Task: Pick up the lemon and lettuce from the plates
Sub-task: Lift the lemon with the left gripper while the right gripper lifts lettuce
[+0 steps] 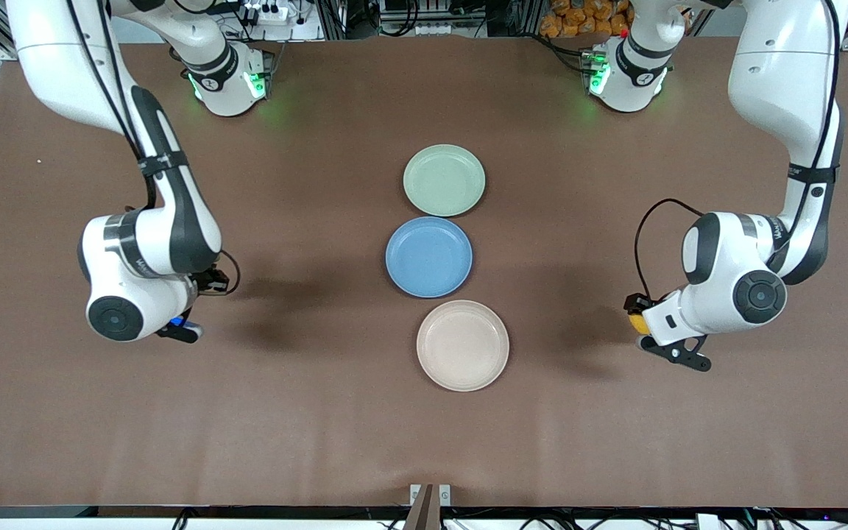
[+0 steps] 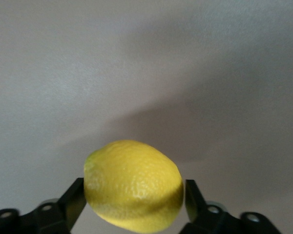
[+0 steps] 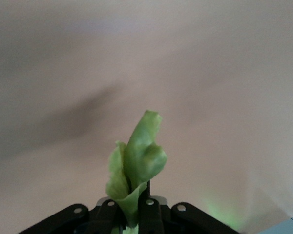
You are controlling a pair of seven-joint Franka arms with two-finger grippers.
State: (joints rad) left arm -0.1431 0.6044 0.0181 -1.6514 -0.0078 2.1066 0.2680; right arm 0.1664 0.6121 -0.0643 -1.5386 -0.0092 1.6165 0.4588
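Both pincers loaded, over bare table.
Left gripper (image 2: 134,202) clamps the lemon (image 2: 133,185); right gripper (image 3: 129,212) pinches the lettuce (image 3: 136,163).

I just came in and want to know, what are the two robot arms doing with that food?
Each arm has picked something up. The left gripper holds the lemon between its fingers, over bare table. The right gripper pinches the lettuce, also over the table. The green plate, blue plate and beige plate are empty.
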